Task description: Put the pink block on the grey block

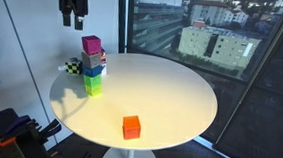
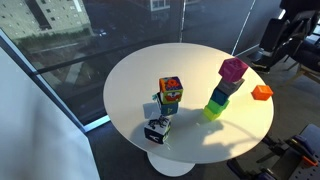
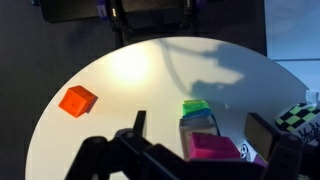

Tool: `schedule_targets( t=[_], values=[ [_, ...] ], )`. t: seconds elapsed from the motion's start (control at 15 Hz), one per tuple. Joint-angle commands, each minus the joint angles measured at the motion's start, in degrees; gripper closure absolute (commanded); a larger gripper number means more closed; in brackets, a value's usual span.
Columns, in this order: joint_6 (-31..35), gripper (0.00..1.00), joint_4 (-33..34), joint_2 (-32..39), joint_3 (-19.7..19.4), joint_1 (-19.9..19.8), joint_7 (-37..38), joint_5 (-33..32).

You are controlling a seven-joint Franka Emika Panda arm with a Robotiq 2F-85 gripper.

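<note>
The pink block point(image 1: 91, 45) sits on top of a stack on the round white table point(image 1: 171, 91). Under it is the grey block point(image 1: 96, 59), then a blue block and a lime-green block point(image 1: 93, 85). The stack also shows in an exterior view with the pink block point(image 2: 233, 69) on top, above the grey block point(image 2: 225, 87). My gripper point(image 1: 72, 21) hangs open and empty above the stack, apart from it. In the wrist view my gripper point(image 3: 201, 121) has its fingers either side of the pink block point(image 3: 212, 148) and the grey block point(image 3: 198, 126) below.
An orange cube point(image 1: 130, 126) lies near the table's front edge; it also shows in the wrist view point(image 3: 77, 100). A black-and-white checkered block point(image 1: 74, 68) sits beside the stack. A multicoloured block pile point(image 2: 170, 93) stands on the table.
</note>
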Motion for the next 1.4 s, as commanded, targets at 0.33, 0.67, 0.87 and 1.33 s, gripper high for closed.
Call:
schedule_targets(
  t=[0.33, 0.67, 0.87, 1.33],
  values=[
    [-2.83, 0.00, -3.94, -9.63, -0.77, -0.42, -3.94, -2.52],
    [-2.43, 0.00, -5.54, -13.83, -1.42, -0.32, -6.77, -2.42],
    [-1.95, 0.00, -6.37, -15.90, -1.88, -0.34, -8.29, -2.42],
    [-2.23, 0.00, -6.32, -16.60, -1.87, -0.37, -8.25, -1.58]
  ],
)
